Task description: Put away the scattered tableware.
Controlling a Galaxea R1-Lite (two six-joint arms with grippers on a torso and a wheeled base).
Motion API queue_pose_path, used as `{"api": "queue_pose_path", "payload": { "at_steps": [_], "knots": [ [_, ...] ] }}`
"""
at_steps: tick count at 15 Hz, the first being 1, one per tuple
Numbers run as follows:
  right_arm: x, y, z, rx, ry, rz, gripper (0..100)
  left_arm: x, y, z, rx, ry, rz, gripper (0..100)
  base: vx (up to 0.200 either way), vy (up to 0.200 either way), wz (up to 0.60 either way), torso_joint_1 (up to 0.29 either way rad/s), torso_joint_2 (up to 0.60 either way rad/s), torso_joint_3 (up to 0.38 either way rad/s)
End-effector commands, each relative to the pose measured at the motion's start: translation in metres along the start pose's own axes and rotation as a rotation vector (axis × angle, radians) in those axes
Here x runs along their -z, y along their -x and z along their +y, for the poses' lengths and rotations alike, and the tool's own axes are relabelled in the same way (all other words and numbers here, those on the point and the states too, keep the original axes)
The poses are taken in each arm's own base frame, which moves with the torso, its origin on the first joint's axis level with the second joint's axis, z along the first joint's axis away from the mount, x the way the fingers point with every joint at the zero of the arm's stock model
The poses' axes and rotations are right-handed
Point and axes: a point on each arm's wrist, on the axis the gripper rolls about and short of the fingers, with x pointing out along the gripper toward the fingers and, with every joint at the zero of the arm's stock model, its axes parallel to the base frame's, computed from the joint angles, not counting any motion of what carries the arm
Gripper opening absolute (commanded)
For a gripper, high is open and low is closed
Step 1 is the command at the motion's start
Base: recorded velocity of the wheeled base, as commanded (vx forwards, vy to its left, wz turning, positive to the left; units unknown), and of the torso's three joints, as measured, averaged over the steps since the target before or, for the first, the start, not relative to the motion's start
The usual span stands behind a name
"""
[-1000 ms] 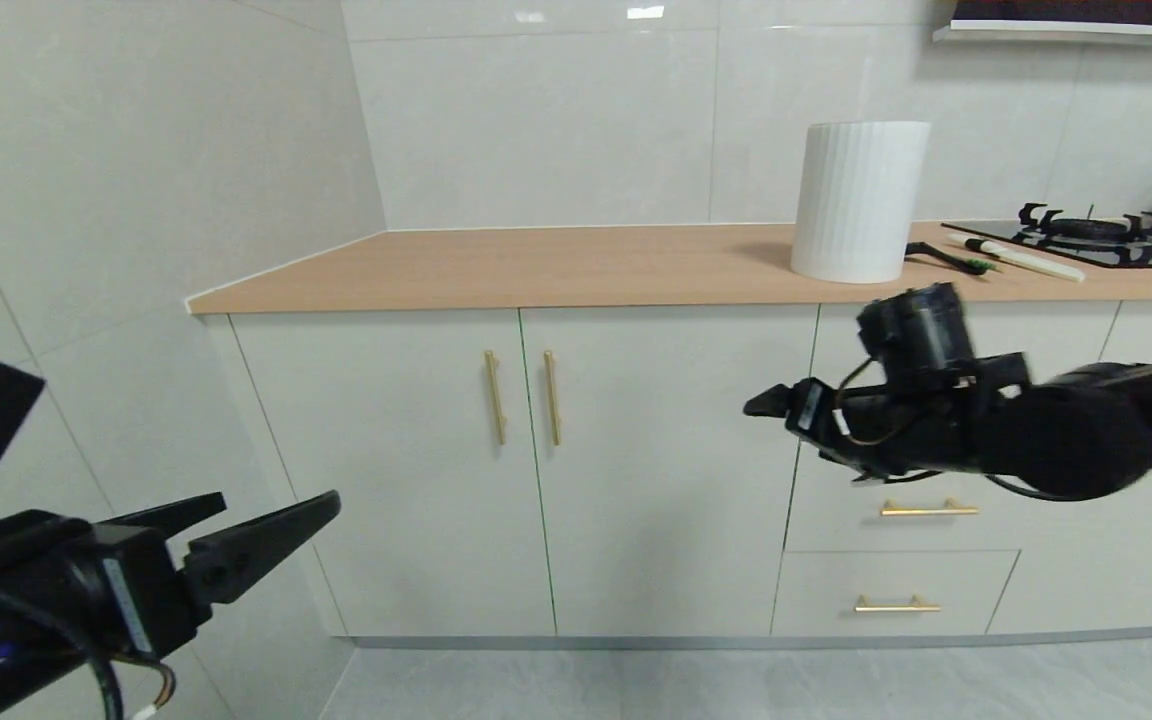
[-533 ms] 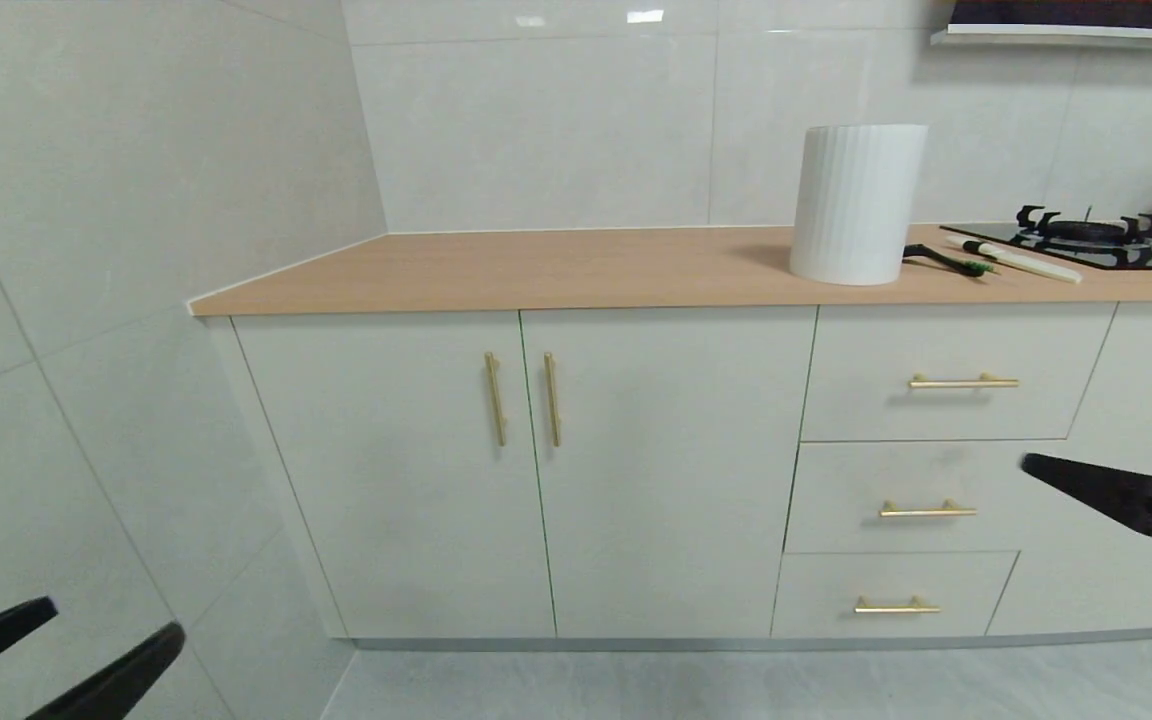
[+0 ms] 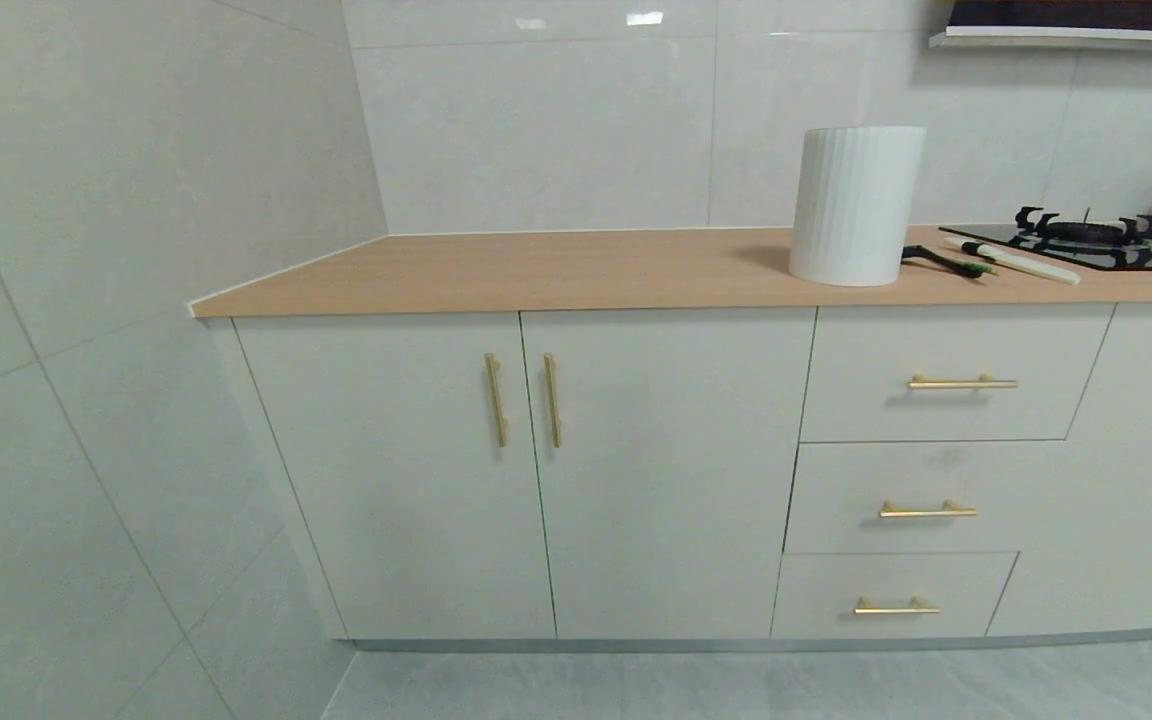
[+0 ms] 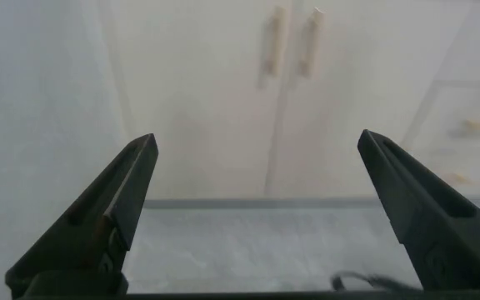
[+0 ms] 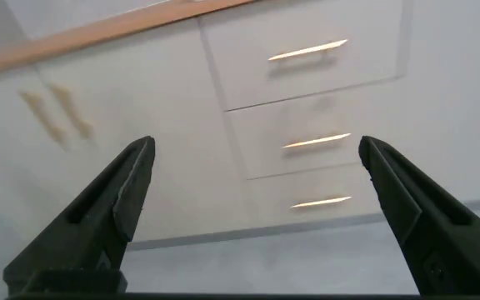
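1. Change: both arms have pulled back from in front of the cabinet fronts. A second ago the right arm was before the drawers. The things on the counter have not moved.
2. Left gripper point(image 4: 257, 140): fingers spread wide, nothing between them. It is held low and points at the floor point(image 4: 248, 250) and the doors point(image 4: 294, 50).
3. Right gripper point(image 5: 257, 143): fingers likewise spread wide and empty. It is also held low and faces the drawers point(image 5: 307, 92).
4. Doors point(image 3: 526, 450) and drawers point(image 3: 946, 380) are all closed.
5. Counter point(image 3: 536, 265): a white ribbed holder point(image 3: 856, 205) stands upright on it. What is inside cannot be told.
6. Utensils point(image 3: 948, 262): one dark with green, one pale. They lie flat on the counter just beside the holder's base, between it and the hob point(image 3: 1086, 240).
7. Progress (judgement): nothing is put away yet. Both utensils are loose and well apart from either gripper. Approach, pickup and placing, presumably into the holder, are all left to do.
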Motion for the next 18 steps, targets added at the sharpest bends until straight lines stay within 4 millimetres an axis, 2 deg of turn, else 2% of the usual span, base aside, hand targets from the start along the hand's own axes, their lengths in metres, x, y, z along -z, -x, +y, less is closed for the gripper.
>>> {"api": "queue_pose_path", "payload": {
  "at_steps": [1, 3, 4, 5, 7, 9, 10, 12, 18],
  "knots": [
    [0.005, 0.017, -0.001, 0.070, 0.002, -0.109, 100, 0.005, 0.011, 0.003, -0.121, 0.005, -0.075, 100, 0.000, 0.000, 0.00, 0.000, 0.00, 0.000],
    [0.009, 0.018, 0.001, 0.144, 0.018, -0.110, 100, 0.011, 0.011, 0.001, -0.190, -0.023, -0.071, 100, 0.000, 0.000, 0.00, 0.000, 0.00, 0.000],
    [0.018, 0.018, 0.001, 0.163, 0.024, -0.097, 100, 0.019, 0.019, 0.000, -0.222, -0.074, -0.117, 100, 0.000, 0.000, 0.00, 0.000, 0.00, 0.000],
    [0.026, 0.015, -0.001, 0.178, 0.026, -0.071, 100, 0.029, 0.015, 0.000, -0.241, -0.135, -0.086, 100, 0.000, 0.000, 0.00, 0.000, 0.00, 0.000],
    [0.047, 0.009, -0.004, 0.205, 0.034, -0.011, 100, 0.040, 0.008, 0.002, -0.261, -0.135, -0.065, 100, 0.000, 0.000, 0.00, 0.000, 0.00, 0.000],
    [0.054, 0.013, -0.005, 0.089, 0.032, -0.087, 100, 0.061, -0.001, 0.001, -0.186, -0.146, 0.007, 100, 0.000, 0.000, 0.00, 0.000, 0.00, 0.000],
    [0.056, 0.012, -0.003, 0.021, 0.039, -0.072, 100, 0.062, -0.002, 0.001, -0.148, -0.141, 0.002, 100, 0.000, 0.000, 0.00, 0.000, 0.00, 0.000],
    [0.073, 0.007, -0.004, -0.017, 0.118, -0.015, 100, 0.063, -0.004, -0.001, -0.073, -0.135, -0.014, 100, 0.000, 0.000, 0.00, 0.000, 0.00, 0.000],
    [0.073, 0.007, -0.004, -0.013, 0.198, -0.016, 100, 0.067, -0.007, -0.003, 0.002, -0.190, -0.047, 100, 0.000, 0.000, 0.00, 0.000, 0.00, 0.000]
  ]
}}
